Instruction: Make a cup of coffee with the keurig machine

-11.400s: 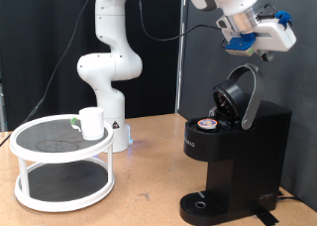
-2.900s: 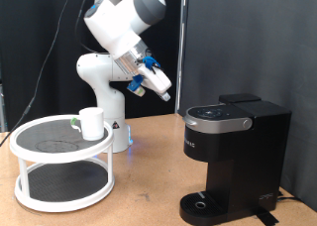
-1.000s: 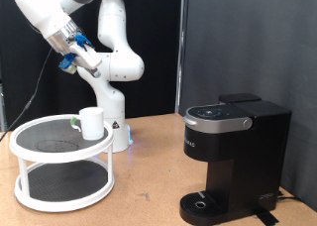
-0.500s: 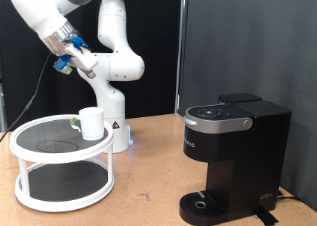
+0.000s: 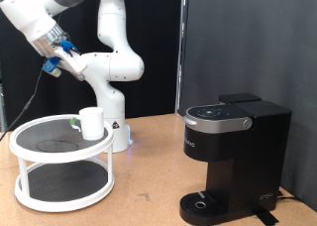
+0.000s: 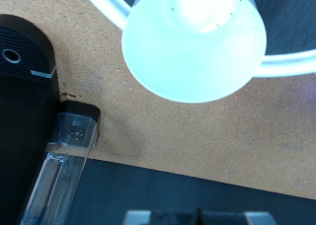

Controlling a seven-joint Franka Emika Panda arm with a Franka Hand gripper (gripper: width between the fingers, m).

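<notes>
Lid shut, arm swung across to the rack side

The keurig machine [image 5: 234,157], whose rounded lid stands open over a pod 11.4 s ago, now has that lid closed flat, and the pod is out of sight. The pincer [image 5: 61,57] has left its spot high above the machine at the worktop's right edge, crossed past the robot base, and over the last second keeps drifting further left and slightly lower, now hanging high above the worktop's left edge, above the cup [image 5: 92,122].
</notes>
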